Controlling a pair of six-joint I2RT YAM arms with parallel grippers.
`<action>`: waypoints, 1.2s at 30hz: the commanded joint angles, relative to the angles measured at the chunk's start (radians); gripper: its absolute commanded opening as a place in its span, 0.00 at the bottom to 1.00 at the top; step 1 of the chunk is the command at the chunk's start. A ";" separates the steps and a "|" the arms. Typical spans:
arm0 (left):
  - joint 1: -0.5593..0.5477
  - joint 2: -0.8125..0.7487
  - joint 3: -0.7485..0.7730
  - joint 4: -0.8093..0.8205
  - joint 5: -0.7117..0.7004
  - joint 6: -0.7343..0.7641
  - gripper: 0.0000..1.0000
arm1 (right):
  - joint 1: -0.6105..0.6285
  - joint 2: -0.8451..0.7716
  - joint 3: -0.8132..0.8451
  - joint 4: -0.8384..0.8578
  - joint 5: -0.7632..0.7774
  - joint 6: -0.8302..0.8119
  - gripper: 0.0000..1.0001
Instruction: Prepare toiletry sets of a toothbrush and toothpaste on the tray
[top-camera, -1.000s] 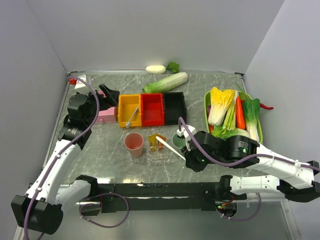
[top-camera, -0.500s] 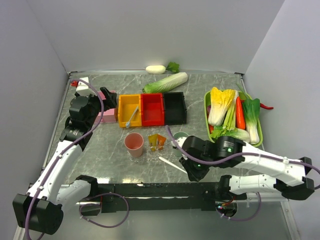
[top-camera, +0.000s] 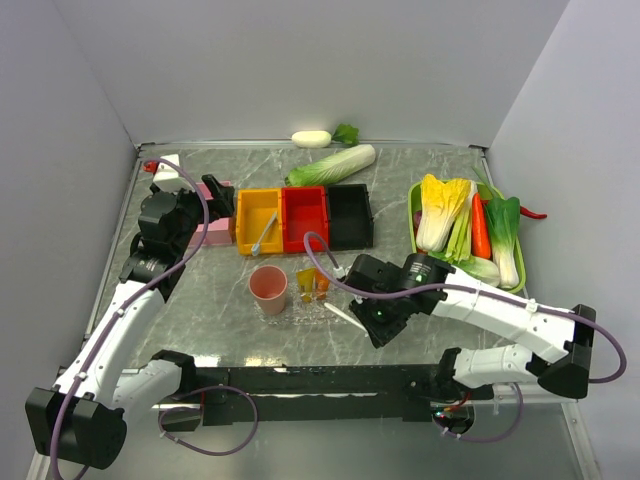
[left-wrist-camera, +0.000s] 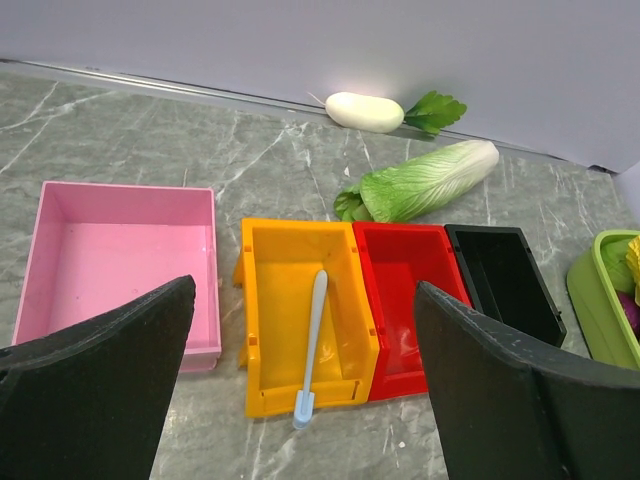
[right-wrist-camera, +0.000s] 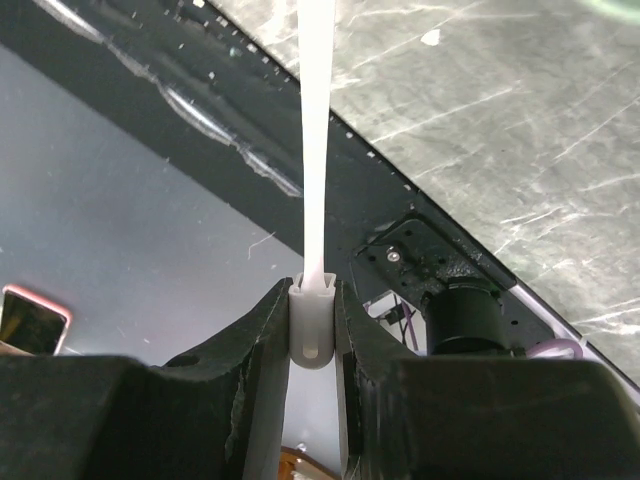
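loc: robot lab cell | evid: plain grey walls (top-camera: 300, 60), marble tbl (top-camera: 220, 300), fake veg (top-camera: 330, 165)

A grey marbled table (top-camera: 400, 170) carries a row of four bins running from 9 to 3 o'clock: pink bin (top-camera: 213, 233), yellow bin (top-camera: 250, 206), red bin (top-camera: 305, 218), black bin (top-camera: 350, 215). A pink cup (top-camera: 268, 288) stands upright at 6 o'clock of the yellow bin, apart from it. At 12 o'clock of the red bin lies a napa cabbage (top-camera: 335, 165), with a white radish (top-camera: 311, 139) beyond it by the back wall. At the table's 3 o'clock, a green tray (top-camera: 411, 215) holds leafy greens (top-camera: 440, 210) and a carrot (top-camera: 481, 230). A red chili (top-camera: 533, 213) pokes out at the tray's 3 o'clock side.
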 joint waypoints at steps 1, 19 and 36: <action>0.004 -0.006 0.007 0.038 0.013 0.020 0.94 | -0.040 0.017 0.058 0.002 -0.010 -0.041 0.00; 0.004 -0.015 0.016 0.024 0.034 0.015 0.95 | -0.066 0.149 0.142 -0.023 -0.022 -0.077 0.00; 0.002 -0.023 0.022 0.013 0.034 0.023 0.96 | -0.068 0.179 0.167 -0.076 -0.022 -0.072 0.00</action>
